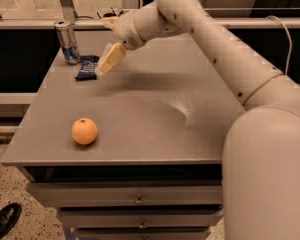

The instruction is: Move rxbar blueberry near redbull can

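The redbull can (67,41) stands upright at the far left corner of the grey table (155,129). The rxbar blueberry (86,67), in a dark navy wrapper, lies flat on the table just right of and in front of the can, close to it. My gripper (106,45) hovers just right of the bar, a little above the table. It is open and empty. Its lower finger (110,59) hangs beside the bar's right end.
A round orange fruit (84,131) lies near the table's front left. Drawers sit under the table's front edge. A dark shoe (2,221) is on the floor at the bottom left. My arm spans the table's right side.
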Controlling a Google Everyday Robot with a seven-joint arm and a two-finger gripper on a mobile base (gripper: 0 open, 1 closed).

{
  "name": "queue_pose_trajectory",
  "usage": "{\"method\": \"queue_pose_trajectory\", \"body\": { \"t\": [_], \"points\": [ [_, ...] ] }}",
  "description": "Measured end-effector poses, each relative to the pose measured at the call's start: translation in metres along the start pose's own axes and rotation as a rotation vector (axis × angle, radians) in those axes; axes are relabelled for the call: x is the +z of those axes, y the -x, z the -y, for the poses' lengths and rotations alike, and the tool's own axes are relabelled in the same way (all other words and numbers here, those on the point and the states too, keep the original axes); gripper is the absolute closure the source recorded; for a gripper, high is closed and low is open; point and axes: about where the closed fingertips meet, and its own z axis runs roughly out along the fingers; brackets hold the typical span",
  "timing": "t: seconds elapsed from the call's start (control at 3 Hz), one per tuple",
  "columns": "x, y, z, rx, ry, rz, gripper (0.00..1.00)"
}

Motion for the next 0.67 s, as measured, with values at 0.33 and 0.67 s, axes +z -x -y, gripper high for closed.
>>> {"method": "queue_pose_trajectory", "body": {
  "t": [0.33, 0.67],
  "points": [
    [-0.076, -0.011, 0.012, 0.016, -0.177, -0.074, 0.00],
    [-0.143, -0.012, 0.014, 0.010, -0.332, -0.132, 0.00]
  ]
}}
